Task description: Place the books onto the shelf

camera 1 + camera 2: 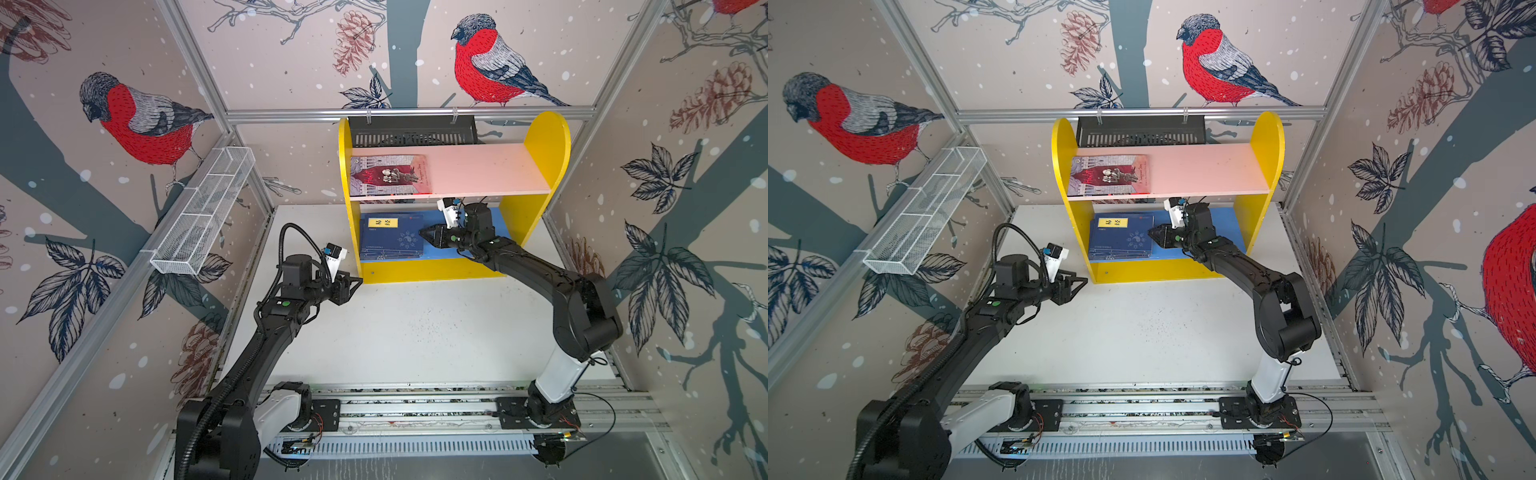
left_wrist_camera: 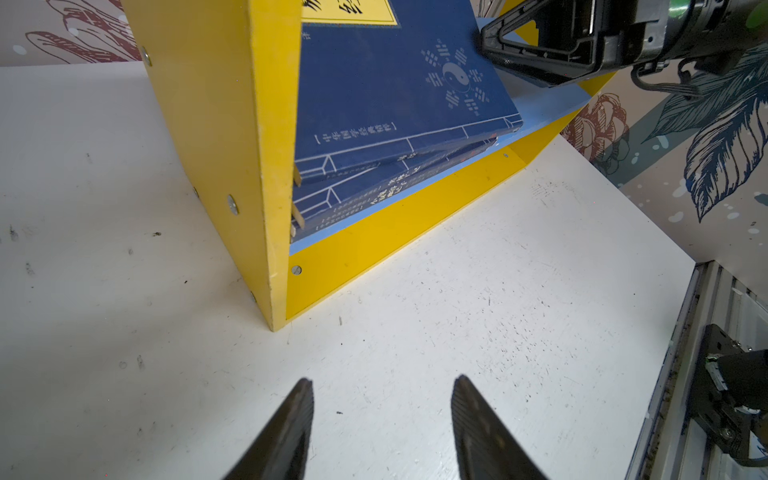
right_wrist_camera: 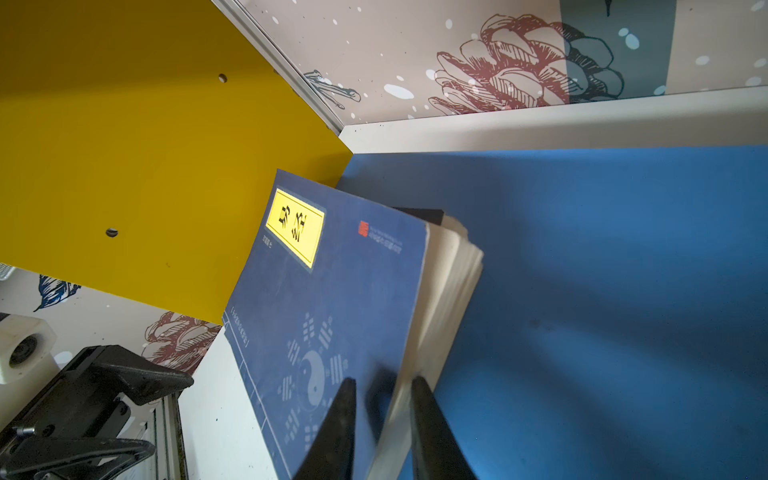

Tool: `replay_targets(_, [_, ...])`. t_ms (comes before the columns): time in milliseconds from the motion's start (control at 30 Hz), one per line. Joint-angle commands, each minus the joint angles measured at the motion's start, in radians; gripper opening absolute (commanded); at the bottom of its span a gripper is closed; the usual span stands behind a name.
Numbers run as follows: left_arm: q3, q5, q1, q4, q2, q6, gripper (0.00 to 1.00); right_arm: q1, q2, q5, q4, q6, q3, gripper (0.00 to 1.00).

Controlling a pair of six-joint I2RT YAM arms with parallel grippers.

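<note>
— Where do the books sit?
— The navy books [image 1: 390, 241] lie stacked flat on the blue lower board [image 3: 582, 291] of the shelf [image 1: 548, 137], against its left side panel. The red-and-grey book [image 1: 388, 174] lies flat on the pink upper board [image 1: 478, 170], at the same end.
— And your grippers?
— My right gripper [image 3: 386, 395] is inside the lower tier, its fingers straddling the top book's free edge. I can't tell whether they pinch it. My left gripper [image 2: 382, 399] hangs spread and empty over the table [image 1: 415, 332], just off the shelf's front left corner.
</note>
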Motion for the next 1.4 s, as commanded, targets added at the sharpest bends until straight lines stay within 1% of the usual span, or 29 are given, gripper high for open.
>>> replay_targets(0, [-0.006,0.013,0.003,0.008,-0.007,0.003,0.54,0.004,0.007,0.007,-0.005,-0.036,0.021,0.24])
replay_targets(100, [-0.007,0.015,0.003,0.007,-0.009,0.004,0.54,0.002,0.009,0.013,-0.020,-0.045,0.029,0.25])
replay_targets(133, [-0.007,0.016,0.003,0.006,-0.008,0.003,0.54,0.002,0.008,0.015,-0.021,-0.046,0.029,0.27])
replay_targets(167, [-0.007,0.017,0.003,0.006,-0.009,0.004,0.54,0.003,0.005,0.018,-0.018,-0.044,0.027,0.31])
replay_targets(200, [-0.007,0.017,0.003,0.006,-0.009,0.004,0.54,0.003,0.002,0.025,-0.014,-0.043,0.024,0.38])
replay_targets(233, [-0.007,0.017,0.003,0.006,-0.009,0.004,0.54,0.001,-0.001,0.030,-0.009,-0.040,0.020,0.41])
replay_targets(367, [-0.009,0.021,0.003,0.005,-0.006,0.002,0.54,-0.014,0.000,0.024,0.036,-0.011,0.008,0.43])
replay_targets(600, [-0.009,0.021,0.002,0.001,-0.006,0.004,0.54,-0.032,0.039,-0.030,0.117,0.024,0.026,0.42])
replay_targets(800, [-0.010,0.021,0.003,-0.001,-0.005,0.004,0.54,-0.032,0.069,-0.059,0.135,0.026,0.063,0.41])
replay_targets(1167, [-0.010,0.021,0.003,-0.002,-0.003,0.004,0.54,-0.029,0.098,-0.105,0.131,0.007,0.097,0.32])
replay_targets(1367, [-0.014,0.020,0.003,-0.003,-0.004,0.004,0.54,-0.026,0.106,-0.111,0.108,-0.014,0.120,0.30])
